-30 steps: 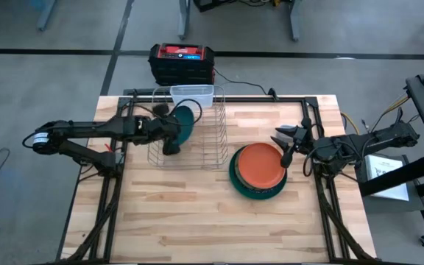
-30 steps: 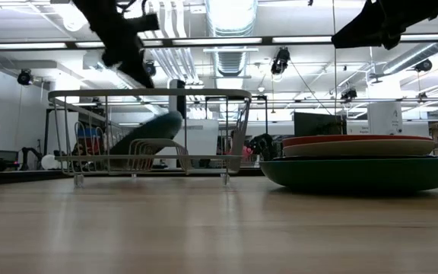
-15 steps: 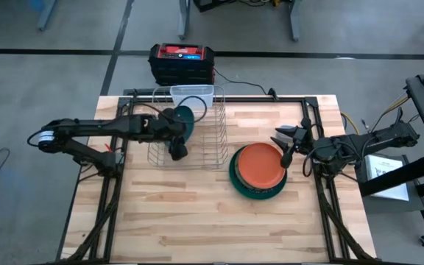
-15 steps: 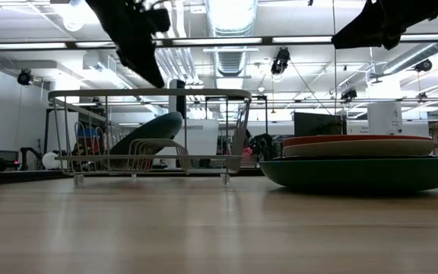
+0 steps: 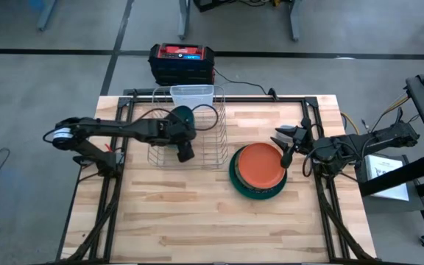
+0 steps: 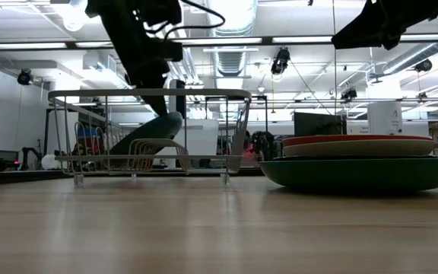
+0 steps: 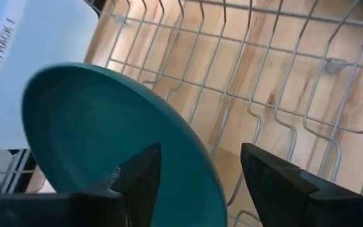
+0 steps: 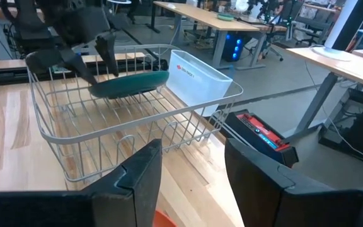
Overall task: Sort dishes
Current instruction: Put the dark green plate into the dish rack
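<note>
Dishes: one teal plate in rack, left tool open astride it; several stacked plates, right tool open, empty

I see a dark teal plate in the silver wire rack. A translucent white bin with red lettering hangs on the rack. I note an orange plate stacked on a dark green dish. The table is pale wood in block strips. Both arms read black. Behind the table sits a black box with a red top.
</note>
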Action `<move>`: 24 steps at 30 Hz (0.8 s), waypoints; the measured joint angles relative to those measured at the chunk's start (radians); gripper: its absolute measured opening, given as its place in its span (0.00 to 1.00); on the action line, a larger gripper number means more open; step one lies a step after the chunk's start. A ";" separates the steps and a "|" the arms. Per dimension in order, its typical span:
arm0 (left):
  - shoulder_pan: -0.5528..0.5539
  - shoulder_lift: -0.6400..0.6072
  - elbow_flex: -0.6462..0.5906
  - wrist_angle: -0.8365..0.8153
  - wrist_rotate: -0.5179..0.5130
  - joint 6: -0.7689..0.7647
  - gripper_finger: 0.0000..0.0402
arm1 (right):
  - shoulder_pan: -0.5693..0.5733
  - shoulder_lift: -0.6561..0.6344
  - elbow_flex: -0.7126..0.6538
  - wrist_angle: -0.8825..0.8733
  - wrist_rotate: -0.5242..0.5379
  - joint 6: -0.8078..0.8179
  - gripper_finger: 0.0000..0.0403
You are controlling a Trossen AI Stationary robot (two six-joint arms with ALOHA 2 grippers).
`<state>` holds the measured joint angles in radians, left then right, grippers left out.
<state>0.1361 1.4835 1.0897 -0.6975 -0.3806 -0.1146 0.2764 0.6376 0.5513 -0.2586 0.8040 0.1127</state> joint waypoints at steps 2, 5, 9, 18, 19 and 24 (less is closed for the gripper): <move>0.000 0.021 0.000 0.000 -0.002 -0.008 0.52 | 0.000 0.000 0.000 0.000 0.000 0.000 0.41; 0.000 0.040 0.000 -0.001 -0.003 -0.026 0.52 | 0.000 0.000 0.000 -0.002 0.000 0.000 0.41; 0.000 0.053 -0.001 0.000 -0.003 -0.037 0.48 | 0.000 0.000 0.000 -0.003 0.000 0.000 0.40; 0.000 0.053 0.009 -0.003 -0.004 -0.042 0.22 | 0.000 0.000 0.000 -0.004 0.000 0.000 0.41; 0.000 0.053 0.009 -0.005 -0.004 -0.042 0.18 | 0.000 0.000 0.000 -0.005 0.000 0.000 0.41; 0.000 0.053 0.009 -0.010 0.001 -0.042 0.02 | 0.000 0.000 0.000 -0.007 0.000 -0.001 0.40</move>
<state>0.1364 1.5368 1.0985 -0.7078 -0.3795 -0.1568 0.2764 0.6376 0.5512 -0.2657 0.8040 0.1120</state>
